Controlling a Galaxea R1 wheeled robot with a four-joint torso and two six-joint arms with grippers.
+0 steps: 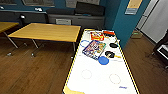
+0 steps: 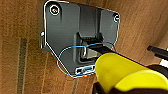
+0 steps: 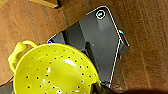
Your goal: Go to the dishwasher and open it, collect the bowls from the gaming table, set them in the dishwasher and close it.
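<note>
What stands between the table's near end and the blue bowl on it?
Nothing visible: the pale glossy yellow-edged table carries just printed circles before the round blue plastic bowl. A colourful flat box lies beyond it.

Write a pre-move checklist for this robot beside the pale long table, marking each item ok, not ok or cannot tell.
1. Yellow-green perforated plastic bowl close under the right wrist camera: ok.
2. Yellow-green smooth plastic bowl close under the left wrist camera: ok.
3. Both claws firmly closed on those bowls: cannot tell.
4. Round bright blue plastic bowl collected: not ok, it sits on the long pale glossy table with yellow edge.
5. Wooden floor beside that table free of obstacles: ok.
</note>
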